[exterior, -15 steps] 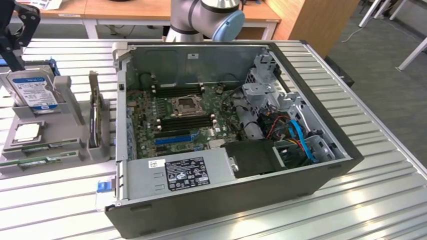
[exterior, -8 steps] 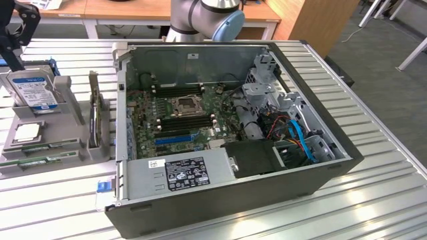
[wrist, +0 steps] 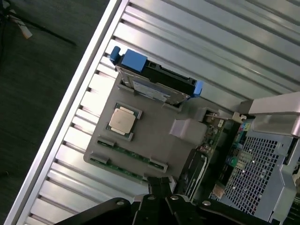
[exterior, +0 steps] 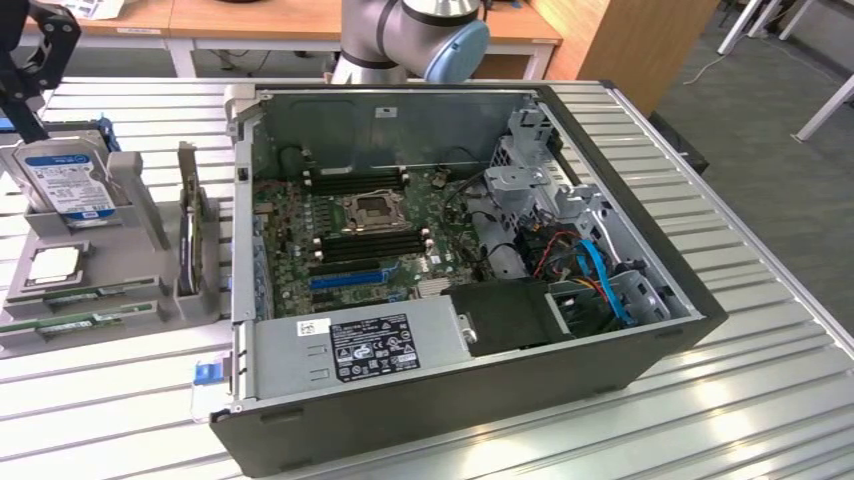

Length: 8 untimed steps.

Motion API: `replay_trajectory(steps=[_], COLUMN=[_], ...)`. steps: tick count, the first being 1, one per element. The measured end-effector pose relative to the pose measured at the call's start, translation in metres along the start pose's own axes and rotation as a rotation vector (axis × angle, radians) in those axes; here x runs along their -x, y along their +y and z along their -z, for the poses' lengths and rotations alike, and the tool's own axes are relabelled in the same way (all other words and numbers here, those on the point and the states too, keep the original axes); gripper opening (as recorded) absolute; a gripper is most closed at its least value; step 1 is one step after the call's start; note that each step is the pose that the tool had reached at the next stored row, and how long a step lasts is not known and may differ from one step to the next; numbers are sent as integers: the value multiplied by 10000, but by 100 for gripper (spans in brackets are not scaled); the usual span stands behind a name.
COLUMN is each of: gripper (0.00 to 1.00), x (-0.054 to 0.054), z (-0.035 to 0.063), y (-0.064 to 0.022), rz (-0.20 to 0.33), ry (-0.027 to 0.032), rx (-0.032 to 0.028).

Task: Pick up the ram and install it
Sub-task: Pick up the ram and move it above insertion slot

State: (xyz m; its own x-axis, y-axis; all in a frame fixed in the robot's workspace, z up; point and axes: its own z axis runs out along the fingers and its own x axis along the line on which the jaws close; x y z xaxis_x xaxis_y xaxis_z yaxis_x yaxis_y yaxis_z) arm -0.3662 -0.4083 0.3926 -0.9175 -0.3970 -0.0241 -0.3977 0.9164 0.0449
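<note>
Currently, approach step: closed, empty fingers point(wrist: 157, 187) hover above the tray point(wrist: 154, 138) holding the ram point(wrist: 129, 152); grasping likely requires opening them.

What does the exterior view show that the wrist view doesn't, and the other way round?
Exterior view: the inside of the open black computer case, with green motherboard and grey labelled power supply box. Wrist view: the case's perforated metal back panel with coloured sockets. Both: the grey holder tray carrying a silver blue-labelled hard drive, a square silver processor chip and two long thin green ram sticks.
</note>
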Motion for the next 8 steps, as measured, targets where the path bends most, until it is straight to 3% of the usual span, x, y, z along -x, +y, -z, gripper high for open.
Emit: replay_trajectory(steps=[8], gripper=[10], x=[0], z=[0], y=[0], rz=[1139], ry=[52], rx=[28])
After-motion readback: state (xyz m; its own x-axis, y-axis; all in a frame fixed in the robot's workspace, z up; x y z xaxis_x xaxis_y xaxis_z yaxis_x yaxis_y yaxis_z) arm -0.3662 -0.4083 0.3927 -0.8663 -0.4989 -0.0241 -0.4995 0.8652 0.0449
